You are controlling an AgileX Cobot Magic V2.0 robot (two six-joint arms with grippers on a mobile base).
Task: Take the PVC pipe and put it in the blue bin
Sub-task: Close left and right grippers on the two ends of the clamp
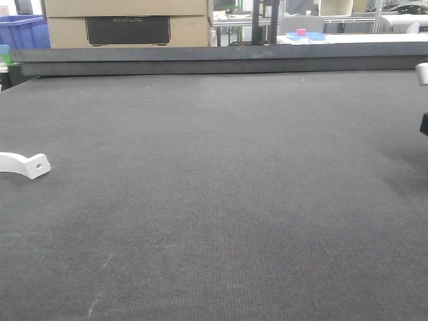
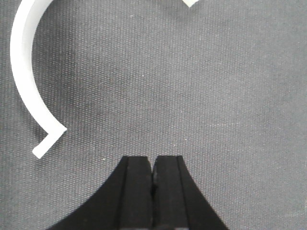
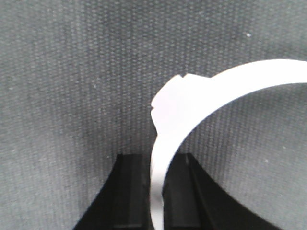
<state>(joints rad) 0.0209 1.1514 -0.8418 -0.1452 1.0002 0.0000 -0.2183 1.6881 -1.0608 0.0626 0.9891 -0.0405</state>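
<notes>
A white curved PVC pipe piece (image 3: 192,96) stands pinched between the jaws of my right gripper (image 3: 158,163), which is shut on it above the dark grey mat. A white bit (image 1: 422,72) and a dark part show at the right edge of the front view. A second white curved piece with a holed tab (image 1: 27,164) lies on the mat at the far left. It shows in the left wrist view (image 2: 21,76), up and left of my left gripper (image 2: 152,160), which is shut and empty. A blue bin (image 1: 23,30) stands far back left.
The dark grey mat (image 1: 214,200) covers the table, with a raised dark ledge (image 1: 214,59) along its far edge. A cardboard box (image 1: 127,23) stands behind it. A blue tray with a pink object (image 1: 306,35) sits on a far table.
</notes>
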